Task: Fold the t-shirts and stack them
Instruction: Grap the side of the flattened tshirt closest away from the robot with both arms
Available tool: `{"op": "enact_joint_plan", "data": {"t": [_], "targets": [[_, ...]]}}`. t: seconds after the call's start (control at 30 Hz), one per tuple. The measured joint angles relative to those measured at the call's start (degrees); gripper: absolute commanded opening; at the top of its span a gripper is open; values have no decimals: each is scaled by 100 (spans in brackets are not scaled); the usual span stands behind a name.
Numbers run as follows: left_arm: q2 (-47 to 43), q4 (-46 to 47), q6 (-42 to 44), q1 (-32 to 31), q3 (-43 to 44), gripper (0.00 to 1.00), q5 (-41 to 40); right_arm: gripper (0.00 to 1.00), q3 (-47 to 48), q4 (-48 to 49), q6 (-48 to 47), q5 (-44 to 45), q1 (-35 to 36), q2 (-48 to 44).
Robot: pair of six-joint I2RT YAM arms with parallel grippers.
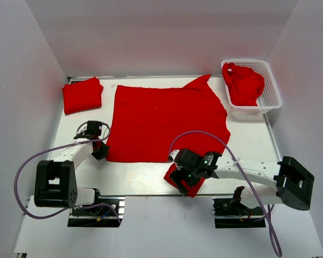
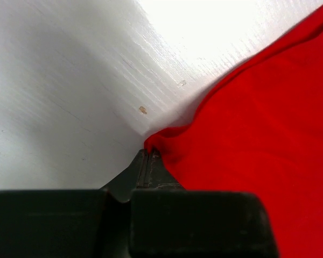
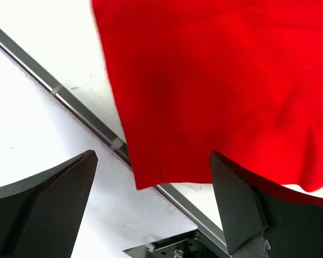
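A bright red t-shirt (image 1: 167, 121) lies spread flat in the middle of the white table. My left gripper (image 1: 100, 151) is at its near left corner; in the left wrist view the gripper (image 2: 148, 152) is shut on the puckered corner of the cloth (image 2: 247, 134). My right gripper (image 1: 185, 178) hovers open over a flap of the shirt (image 1: 191, 187) that reaches the table's near edge. In the right wrist view its fingers (image 3: 70, 183) stand wide apart around the flap (image 3: 204, 80) without touching it. A folded red t-shirt (image 1: 82, 95) lies at the far left.
A white lattice basket (image 1: 271, 88) at the far right holds a crumpled red t-shirt (image 1: 243, 83). The table's metal front rail (image 3: 59, 91) runs under the right gripper. White walls enclose the table on three sides.
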Motion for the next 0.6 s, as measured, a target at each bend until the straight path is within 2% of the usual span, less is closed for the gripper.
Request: {"op": "enact_joint_plan", "data": {"t": [0.17,0.43,0.53,0.6], "targets": [[103,-94,138,7,107,0,35,89,221,-7,55,643,588,505],[94,-114,212,7,114,0,70,84,319,369,282,1366,1073,857],[79,-164,219,7,107,0,101,75,164,616,439,1482,1217,905],[66,-199,221,7,105,0,109,64,35,710,614,1578,1314,903]]}}
